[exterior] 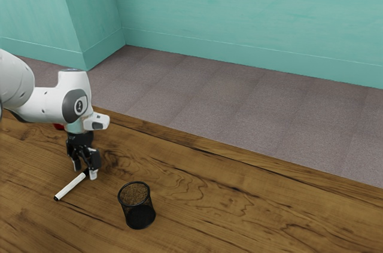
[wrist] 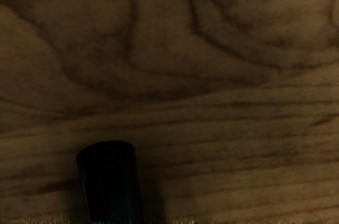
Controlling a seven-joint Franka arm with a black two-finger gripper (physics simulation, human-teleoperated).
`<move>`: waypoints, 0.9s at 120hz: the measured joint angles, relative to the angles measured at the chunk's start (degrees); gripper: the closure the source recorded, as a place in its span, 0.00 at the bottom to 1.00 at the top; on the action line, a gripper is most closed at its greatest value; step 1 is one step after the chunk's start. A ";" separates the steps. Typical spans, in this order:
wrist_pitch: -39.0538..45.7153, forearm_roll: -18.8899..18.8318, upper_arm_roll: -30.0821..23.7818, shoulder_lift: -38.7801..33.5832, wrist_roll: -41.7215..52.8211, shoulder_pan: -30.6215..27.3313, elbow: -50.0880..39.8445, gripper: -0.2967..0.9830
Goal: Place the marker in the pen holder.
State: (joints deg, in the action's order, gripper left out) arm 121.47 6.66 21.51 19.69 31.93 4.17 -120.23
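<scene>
Low over the wooden table, my gripper points down with its two fingers spread, a gap showing between their tips. At that gap lies the dark end of the marker; I have no pinch on it. The wrist view has this same dark end close under my hand, off to one side of centre, over the wood grain. From my fingertips the marker's white body slants away along the tabletop, toward the exterior view's left and the table's near side, finishing in a small black tip. Farther out, on the exterior view's right of me, the pen holder stands upright, a black mesh cup, apart from both my fingers and the marker. Something red peeks out behind my wrist. Past the table's far edge come grey-brown carpet and teal walls.
</scene>
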 joint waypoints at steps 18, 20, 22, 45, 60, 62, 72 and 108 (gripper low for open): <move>-0.39 -0.28 0.02 -0.03 0.35 0.13 -0.02 0.46; -0.42 -0.30 0.02 -0.03 0.38 0.13 -0.02 0.49; -0.43 -0.31 0.02 -0.02 0.42 0.14 -0.02 0.51; -0.49 -0.38 0.11 0.60 0.74 0.23 0.09 0.73; -0.40 -0.58 0.13 1.08 0.74 0.39 0.23 0.73; -0.40 -0.60 0.14 1.09 0.72 0.41 0.24 0.72; -0.43 -0.62 0.16 1.23 0.63 0.48 0.26 0.66; -0.47 -1.38 0.20 0.65 0.45 1.00 0.24 0.82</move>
State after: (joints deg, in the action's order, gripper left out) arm 121.00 5.28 21.71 20.33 32.38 5.16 -119.99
